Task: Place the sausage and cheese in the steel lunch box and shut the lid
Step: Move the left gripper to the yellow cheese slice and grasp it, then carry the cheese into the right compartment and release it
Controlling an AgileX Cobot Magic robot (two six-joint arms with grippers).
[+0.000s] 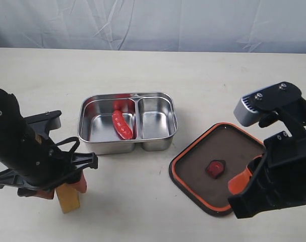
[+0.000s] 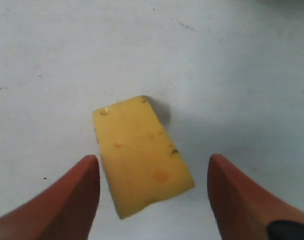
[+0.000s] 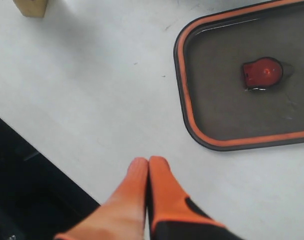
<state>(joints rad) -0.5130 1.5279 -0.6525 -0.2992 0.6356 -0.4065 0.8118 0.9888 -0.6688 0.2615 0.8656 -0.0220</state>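
Left side, near edge of the pale worktop (image 1: 193, 75): the small yellow-orange toy cheese wedge with holes (image 2: 141, 155) lies flat on the surface, directly beneath the left hand (image 2: 153, 170).

- The left hand's two red-brown fingers (image 2: 84, 187) stand wide apart, one on each side of the wedge. Bare worktop shows between each finger and the cheese, so nothing is gripped.
- The wedge's long axis runs roughly the way the fingers point, skewed a little. The fingers therefore flank its long sides and would close across its narrow width.
- The slight skew means one corner may meet a finger first, so I judge the wedge could twist as the hand shuts.

The shiny rectangular two-compartment steel lunch box (image 1: 117, 146) sits well apart from the cheese, farther back and to the right in the exterior view. The glossy red toy sausage (image 1: 122, 124) already lies in its larger compartment, and the smaller one looks bare.

The dark translucent rounded-rectangle plastic lid with orange rim (image 1: 233, 146) lies on the worktop to the right of the box, not touching it. The right hand (image 3: 148, 162) hovers near its edge with fingers pressed together, holding nothing.

The left arm is plainly the nearer one for the cheese.
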